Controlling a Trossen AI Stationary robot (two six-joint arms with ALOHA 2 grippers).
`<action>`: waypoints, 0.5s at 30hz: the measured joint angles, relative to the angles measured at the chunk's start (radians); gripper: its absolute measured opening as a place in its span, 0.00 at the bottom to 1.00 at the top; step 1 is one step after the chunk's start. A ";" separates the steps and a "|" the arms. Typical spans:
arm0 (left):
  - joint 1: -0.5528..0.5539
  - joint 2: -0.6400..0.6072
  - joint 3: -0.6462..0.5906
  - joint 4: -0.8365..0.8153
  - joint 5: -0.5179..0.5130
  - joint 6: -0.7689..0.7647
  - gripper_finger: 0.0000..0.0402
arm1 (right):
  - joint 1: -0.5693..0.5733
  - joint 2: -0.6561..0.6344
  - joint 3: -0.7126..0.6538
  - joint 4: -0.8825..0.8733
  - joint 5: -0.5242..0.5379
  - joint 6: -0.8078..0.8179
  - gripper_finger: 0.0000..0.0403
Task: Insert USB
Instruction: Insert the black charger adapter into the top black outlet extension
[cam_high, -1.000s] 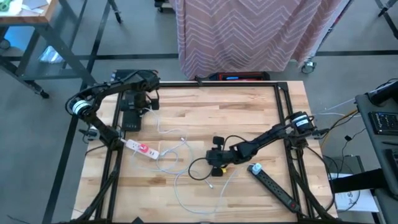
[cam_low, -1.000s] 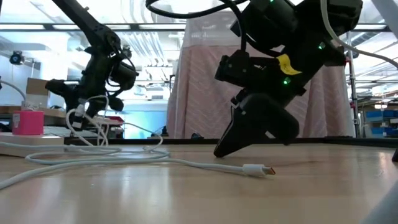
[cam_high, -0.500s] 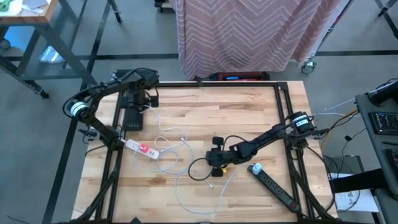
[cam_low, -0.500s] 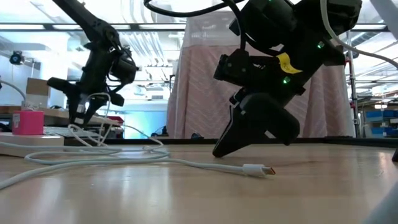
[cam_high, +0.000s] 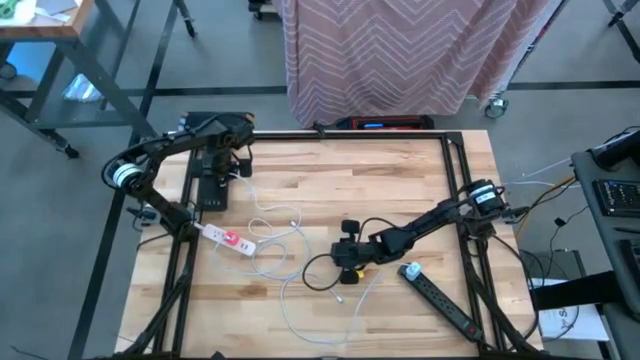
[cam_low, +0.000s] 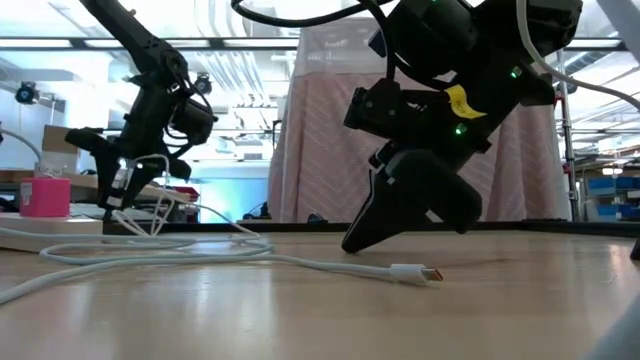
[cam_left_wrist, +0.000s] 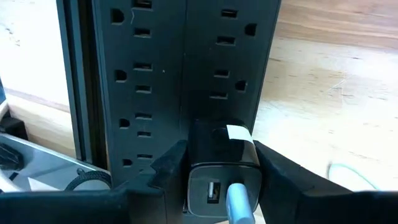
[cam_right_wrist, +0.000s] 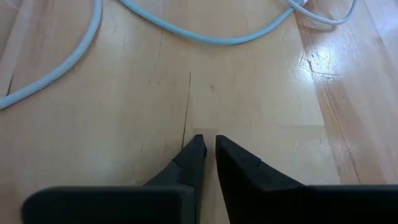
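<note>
My left gripper (cam_high: 222, 165) is at the table's far left, over a black power strip (cam_left_wrist: 143, 74), and is shut on a black USB charger (cam_left_wrist: 222, 163). A white cable (cam_high: 290, 250) is plugged into the charger's port and runs in loops over the wood. Its free plug (cam_low: 418, 272) lies on the table. At the table's middle my right gripper (cam_high: 345, 262) is shut, with nothing between its fingers (cam_right_wrist: 199, 152), which slant down to the wood. Whether they touch the wood I cannot tell. My left gripper pinches the charger's two opposite sides (cam_left_wrist: 255, 163) between its two fingers. The fingers come from above and point steeply down. The charger's port face looks back up at the wrist and its far end is at the strip's sockets. The charger's body hides whether it is plugged in.
A white power strip with a pink plug (cam_high: 228, 238) lies near the left edge, among the cable loops. A second black power strip (cam_high: 440, 300) lies slantwise at the near right. A black frame rail (cam_high: 180, 240) runs along the table's left side.
</note>
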 joint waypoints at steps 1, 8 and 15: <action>0.000 0.000 0.000 0.001 -0.002 0.004 0.34 | 0.000 0.000 0.000 0.000 0.000 0.000 0.08; -0.012 -0.001 -0.021 0.018 -0.074 0.026 0.34 | 0.000 0.000 0.000 0.000 0.000 0.000 0.07; -0.035 -0.003 -0.087 0.088 -0.113 0.050 0.33 | 0.000 0.000 0.000 0.000 0.002 0.000 0.07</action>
